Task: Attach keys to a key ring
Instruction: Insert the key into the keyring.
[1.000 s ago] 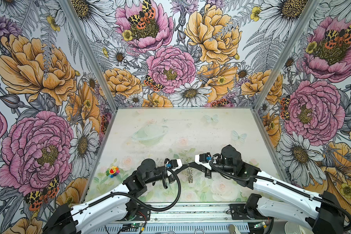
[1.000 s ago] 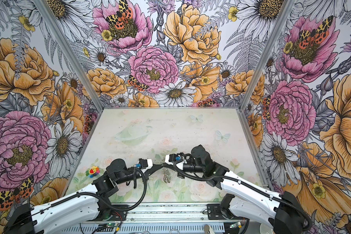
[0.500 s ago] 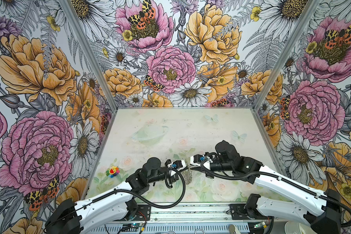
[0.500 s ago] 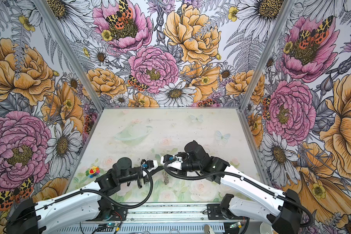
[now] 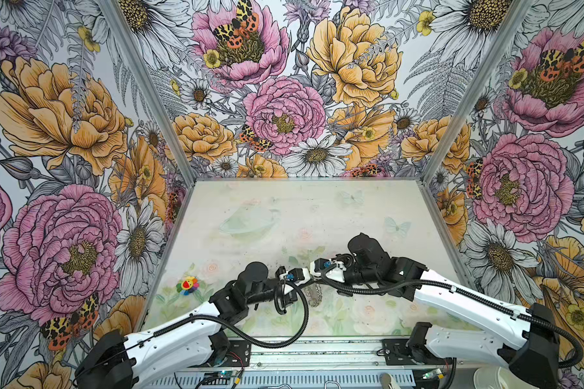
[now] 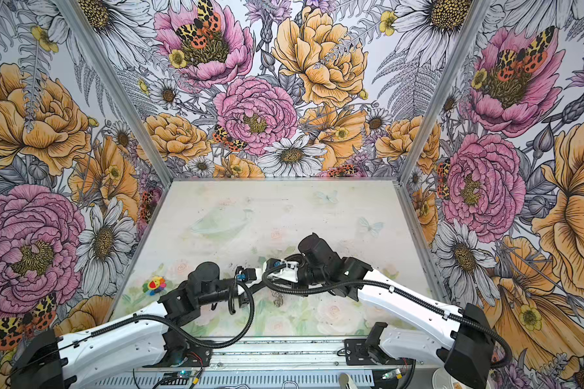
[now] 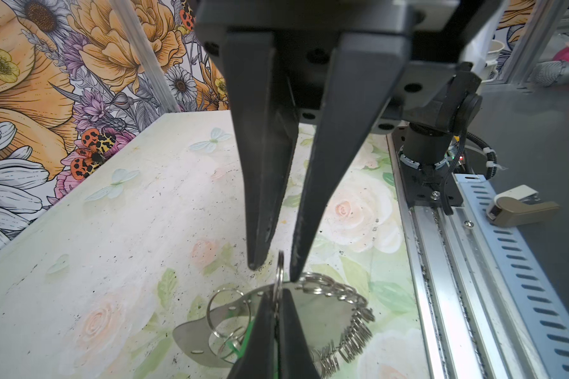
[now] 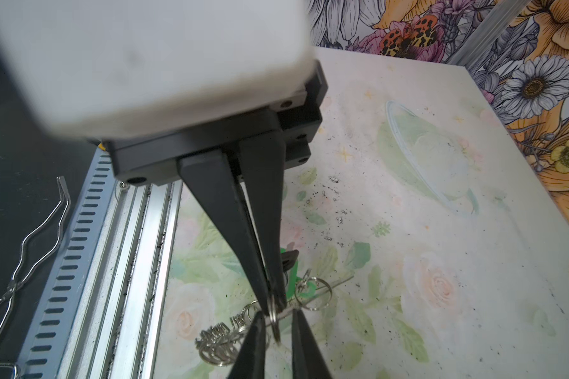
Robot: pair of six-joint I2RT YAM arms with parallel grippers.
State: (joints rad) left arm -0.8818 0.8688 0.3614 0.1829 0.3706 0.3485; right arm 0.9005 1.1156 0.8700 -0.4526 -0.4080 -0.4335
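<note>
Top views both show your two arms meeting low over the front of the table (image 5: 317, 208). Farthest left lies a small rainbow flower toy (image 5: 187, 285), well apart from them. Next, your left gripper (image 7: 278, 295) is clenched on one upright wire ring of the key ring (image 7: 312, 311), whose grey plate sits between the arms. The keys (image 8: 293, 274) show as a green tag and a dark bit just beside that grip. To the right, your right gripper (image 7: 273, 269) has its jaws slightly parted, straddling the same ring's top without pinching it.
</note>
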